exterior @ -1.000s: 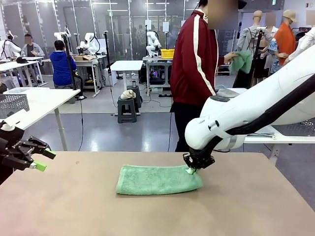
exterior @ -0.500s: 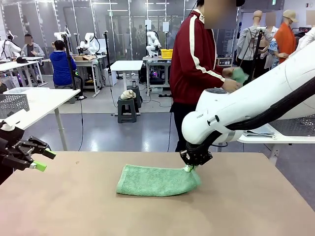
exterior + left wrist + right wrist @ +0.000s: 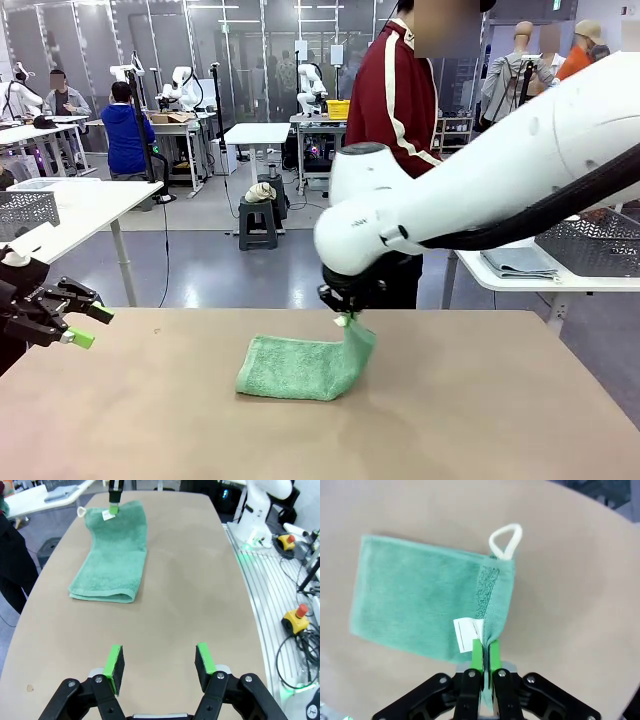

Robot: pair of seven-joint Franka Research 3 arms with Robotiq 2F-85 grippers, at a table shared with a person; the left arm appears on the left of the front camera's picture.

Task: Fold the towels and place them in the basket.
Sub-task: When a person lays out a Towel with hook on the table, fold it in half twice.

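A sea-green towel (image 3: 298,367) lies folded lengthwise on the brown table (image 3: 480,420). My right gripper (image 3: 345,318) is shut on its right end and holds that end lifted above the rest. In the right wrist view the green pads (image 3: 477,652) pinch the towel's edge (image 3: 492,615) beside a white label (image 3: 466,633) and a white loop (image 3: 506,540). My left gripper (image 3: 88,325) hangs open at the table's left edge, far from the towel (image 3: 112,560), with nothing between its fingers (image 3: 114,666). A dark mesh basket (image 3: 590,243) stands on a side table at the right.
A person in a dark red jacket (image 3: 395,105) stands behind the far edge of the table. A folded grey cloth (image 3: 518,261) lies on the white side table next to the basket. Another mesh basket (image 3: 27,210) sits on a table at the left.
My right gripper has moved left and up with the towel's right end, bending it over toward the middle. The person has turned and lowered the arm. The left arm stayed still.
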